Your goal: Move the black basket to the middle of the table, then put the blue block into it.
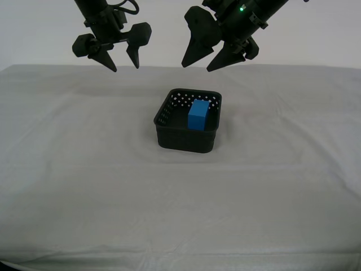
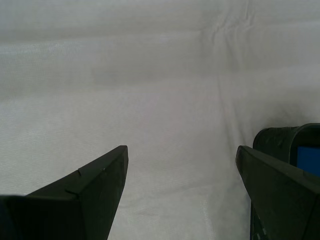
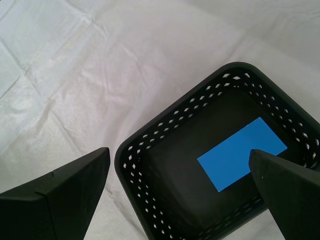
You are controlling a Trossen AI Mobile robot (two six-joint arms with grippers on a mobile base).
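The black basket (image 1: 183,138) stands on the table (image 1: 84,180) near its middle. The blue block (image 1: 198,114) stands inside it, toward the far wall on the exterior view's right. My first gripper (image 1: 196,66) hangs open and empty above and behind the basket. Its wrist view looks down past its own open gripper (image 3: 179,152) into the basket (image 3: 131,150) at the block (image 3: 242,152). My second gripper (image 1: 126,69) hangs open and empty, high at the exterior view's left. Its wrist view shows its gripper (image 2: 181,148) over bare cloth, with a corner of the basket (image 2: 272,137) and a bit of the block (image 2: 306,159) at the edge.
The pale wrinkled cloth (image 2: 150,75) covers the whole table. A plain pale wall (image 1: 316,39) rises behind the table's far edge. Nothing else lies on the table in these views.
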